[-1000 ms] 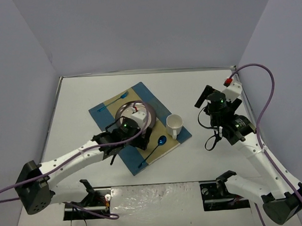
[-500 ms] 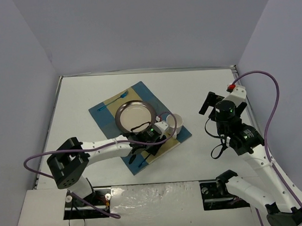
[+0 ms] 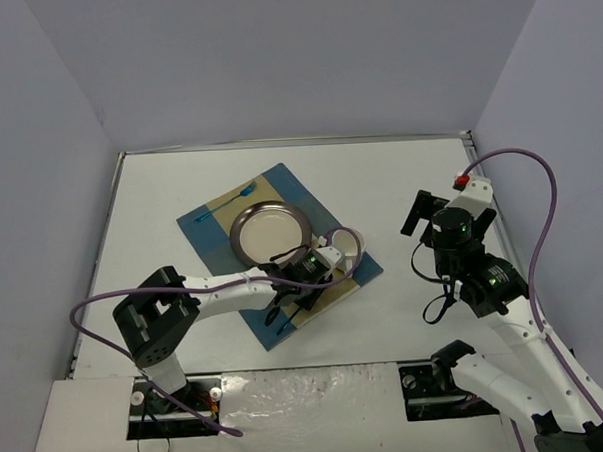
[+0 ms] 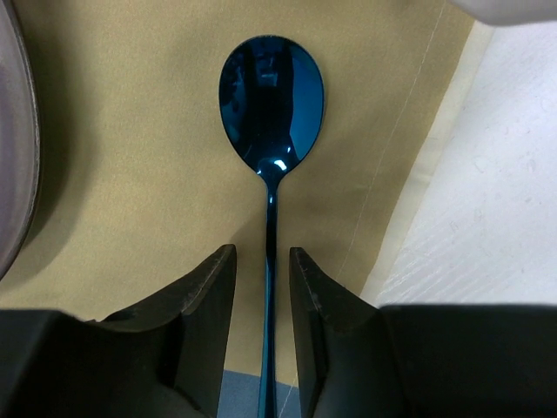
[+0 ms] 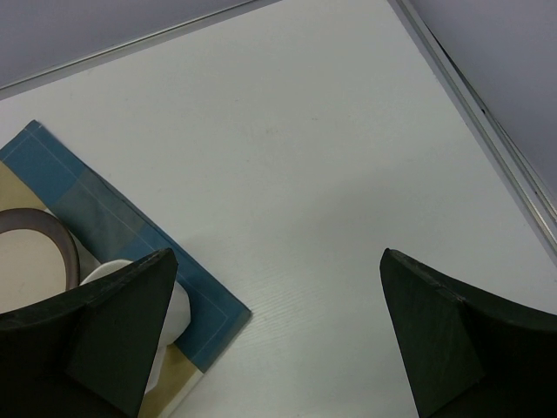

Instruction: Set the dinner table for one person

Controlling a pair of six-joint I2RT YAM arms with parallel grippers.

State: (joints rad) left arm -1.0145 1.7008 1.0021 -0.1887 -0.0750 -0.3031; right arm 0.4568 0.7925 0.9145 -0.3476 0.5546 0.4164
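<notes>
The left gripper (image 4: 263,261) hung low over the blue-and-tan striped cloth mat (image 4: 130,157). Its jaws stood narrowly apart astride the handle of the glossy blue metal spoon (image 4: 271,100), not yet pinching. The step looked like taking up the spoon. The next move called for a square pinch and level lift, clear of the round cream plate (image 3: 270,234) and white mug (image 3: 354,242). The right gripper (image 5: 278,261) gaped wide above the white rectangular dinner table (image 5: 331,131), which bore the mat mid-surface.

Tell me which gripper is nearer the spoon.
Left. The left gripper straddles the spoon at its handle, jaws either side. The right gripper hangs open over the table, right of the mat.
</notes>
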